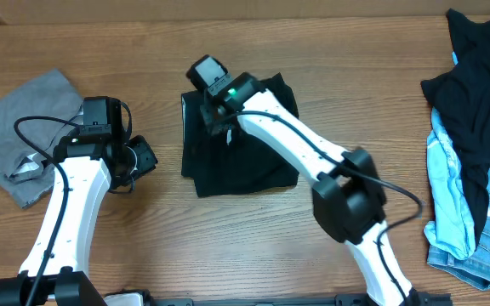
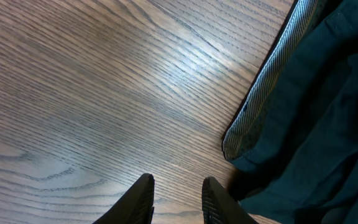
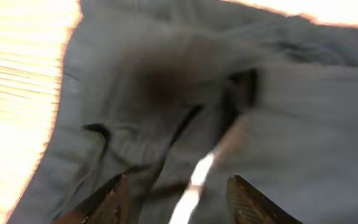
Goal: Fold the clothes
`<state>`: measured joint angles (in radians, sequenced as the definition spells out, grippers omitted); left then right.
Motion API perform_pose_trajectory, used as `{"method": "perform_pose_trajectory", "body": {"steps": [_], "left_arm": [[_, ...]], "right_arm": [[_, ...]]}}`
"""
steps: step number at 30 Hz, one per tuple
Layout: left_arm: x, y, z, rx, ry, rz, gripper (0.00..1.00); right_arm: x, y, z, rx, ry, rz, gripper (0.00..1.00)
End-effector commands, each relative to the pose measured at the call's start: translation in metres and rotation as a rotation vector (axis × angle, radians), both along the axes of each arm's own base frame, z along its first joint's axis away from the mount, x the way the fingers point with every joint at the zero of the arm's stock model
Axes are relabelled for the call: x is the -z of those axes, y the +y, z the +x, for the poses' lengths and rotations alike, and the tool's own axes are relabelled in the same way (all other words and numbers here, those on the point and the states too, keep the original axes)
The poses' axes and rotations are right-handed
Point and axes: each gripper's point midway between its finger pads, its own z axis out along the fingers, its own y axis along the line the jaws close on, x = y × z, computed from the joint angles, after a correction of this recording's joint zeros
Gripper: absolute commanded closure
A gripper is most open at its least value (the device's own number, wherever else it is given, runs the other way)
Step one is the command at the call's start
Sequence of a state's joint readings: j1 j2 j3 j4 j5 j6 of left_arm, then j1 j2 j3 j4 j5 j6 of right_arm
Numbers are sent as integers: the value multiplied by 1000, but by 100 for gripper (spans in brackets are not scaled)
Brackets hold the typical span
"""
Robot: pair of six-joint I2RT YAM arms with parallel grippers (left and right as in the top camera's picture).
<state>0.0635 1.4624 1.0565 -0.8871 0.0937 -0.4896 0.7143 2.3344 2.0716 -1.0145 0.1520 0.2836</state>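
Right gripper [image 3: 178, 200] hovering over black shorts [image 1: 219, 166] at mid-table in a folding job

A clean fold is calling for a pinch on the cloth edge, not on the drawstring [image 3: 194, 180] lying between the spread, empty jaws, and then a level lift. The right arm is reaching from the near side across the shorts to their far-left corner, wrist tipped down. The left gripper [image 2: 179, 200] is hanging low over bare table [image 1: 185, 246] just left of the waistband [image 2: 263, 81], jaws part-way apart, holding nothing.
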Motion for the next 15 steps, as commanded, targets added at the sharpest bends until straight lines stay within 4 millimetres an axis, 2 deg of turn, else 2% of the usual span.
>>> {"method": "perform_pose_trajectory", "body": {"steps": [1, 4, 6, 8, 10, 12, 15], "left_arm": [[-8, 0, 2, 20, -28, 1, 70], [-8, 0, 2, 21, -28, 1, 70], [-8, 0, 2, 21, -29, 1, 70], [-8, 0, 2, 21, -29, 1, 70], [-8, 0, 2, 21, -29, 1, 70], [-8, 0, 2, 21, -29, 1, 70], [-8, 0, 2, 21, -29, 1, 70]], "right_arm": [[37, -1, -5, 23, 53, -35, 41], [40, -16, 5, 91, 2, -105, 41], [40, -17, 6, 96, -3, -108, 42], [40, -18, 5, 95, 2, -113, 60], [41, -19, 5, 95, 3, -115, 83], [41, -20, 3, 95, 11, -123, 95], [32, -28, -2, 96, 25, -160, 96]]}}
